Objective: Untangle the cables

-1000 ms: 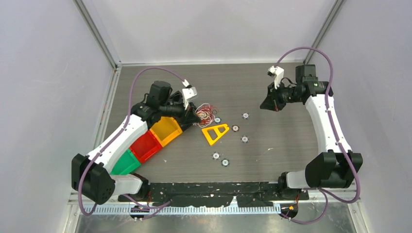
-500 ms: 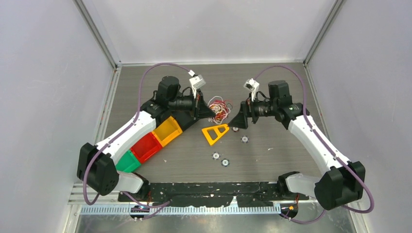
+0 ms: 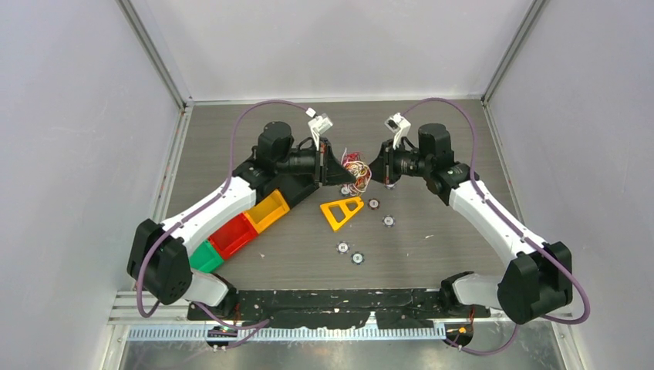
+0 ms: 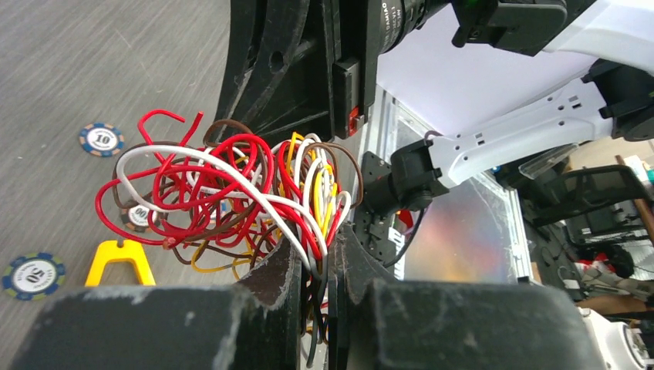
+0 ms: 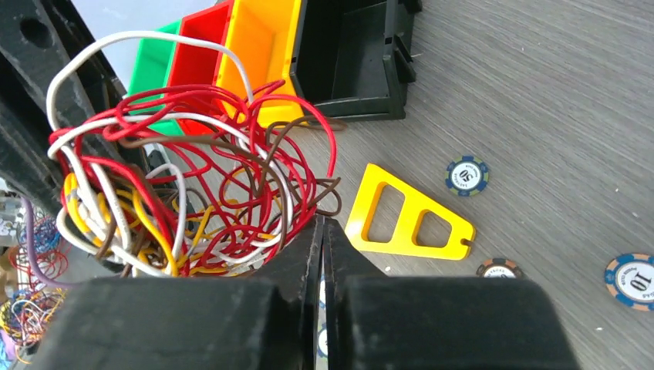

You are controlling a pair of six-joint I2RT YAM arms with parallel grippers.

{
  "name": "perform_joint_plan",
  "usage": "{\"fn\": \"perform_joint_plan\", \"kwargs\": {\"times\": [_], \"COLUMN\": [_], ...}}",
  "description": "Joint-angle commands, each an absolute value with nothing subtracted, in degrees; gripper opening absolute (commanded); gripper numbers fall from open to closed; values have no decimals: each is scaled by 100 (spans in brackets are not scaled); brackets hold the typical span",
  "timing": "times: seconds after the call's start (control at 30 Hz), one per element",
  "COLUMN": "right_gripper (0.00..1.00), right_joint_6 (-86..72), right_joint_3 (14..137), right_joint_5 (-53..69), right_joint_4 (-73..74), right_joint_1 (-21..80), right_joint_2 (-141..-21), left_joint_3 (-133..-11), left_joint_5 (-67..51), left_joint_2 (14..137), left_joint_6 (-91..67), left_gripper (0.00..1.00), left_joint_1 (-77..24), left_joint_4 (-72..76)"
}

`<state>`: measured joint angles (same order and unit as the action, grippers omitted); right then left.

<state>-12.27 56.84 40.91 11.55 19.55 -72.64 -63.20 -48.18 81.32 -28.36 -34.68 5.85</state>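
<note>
Hanging between the two grippers is one bunch of cables (image 3: 355, 171), up off the table (image 3: 432, 254) near its far middle. The wires in it are red, white, yellow and brown, all looped over each other. The left gripper (image 4: 316, 258) has its two fingers close together. Some wires run down into the thin gap, so it is pinching the bunch. The right gripper (image 5: 323, 231) has its two fingers pressed almost flat together, with the tips right at the edge of the bunch. I cannot tell if a wire is caught there. The two grippers face each other, tip to tip, with the bunch in the middle. Just in front of the bunch, one yellow piece (image 3: 342, 211) shaped like a triangle lies flat. Four chips (image 3: 389, 221) show clearly near it from above. The left wrist view shows three, and the right wrist view shows three. Four bins (image 3: 231, 235) sit in a row under the left arm: one black, one orange, one red, one green.
</note>
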Motion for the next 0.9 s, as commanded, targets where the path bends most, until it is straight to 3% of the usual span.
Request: {"fn": "perform_joint_plan", "kwargs": {"times": [0.0,0.03,0.07,0.1,0.17,0.27,0.4,0.43,0.5,0.57,0.6,0.7,0.77,0.87], "right_gripper": [10,30,42,66,84,94,99,98,85,52,45,10,6,5], "right_joint_6": [-1244,-1246,-1289,-1348,-1626,-2920,-4102,-4128,-3861,-3500,-3380,-3185,-2945,-1946], "right_joint_3": [5605,5622,5641,5651,5608,5323,5047,5050,5116,5225,5299,5271,5323,5593], "right_joint_5": [4098,4433,4642,5032,5460,5951,6222,6207,6015,5733,5520,5237,5014,4314], "right_joint_4": [639,725,847,885,837,-710,-2104,-2164,-2008,-1494,-1371,-1286,-855,249], "right_joint_1": [1872,1824,1697,1640,1542,1582,1877,1994,2096,2119,2090,1960,1793,1376], "right_joint_2": [-6919,-6927,-6970,-7027,-7080,-7107,-7252,-7326,-7422,-7490,-7489,-7343,-7223,-7064], "left_joint_3": [-6217,-6200,-6186,-6180,-6174,-6194,-6287,-6316,-6357,-6386,-6383,-6280,-6190,-6158], "left_joint_5": [-5186,-5191,-5198,-5228,-5391,-5553,-5687,-5733,-5848,-5947,-5986,-6028,-6023,-5796], "left_joint_2": [8090,8077,8069,8062,8099,8263,8460,8498,8532,8502,8465,8331,8177,7959], "left_joint_6": [-3192,-3196,-3199,-3222,-3323,-3715,-3983,-4005,-4085,-4081,-4050,-3868,-3633,-3112], "left_gripper": [0,0,0,0,0,0,0,0,0,0,0,0,1,12], "left_joint_1": [-3472,-3428,-3368,-3320,-3295,-3349,-3362,-3378,-3457,-3556,-3600,-3626,-3527,-3259], "left_joint_4": [1364,1370,1379,1405,1626,2073,2429,2466,2594,2612,2581,2280,1934,973]}}
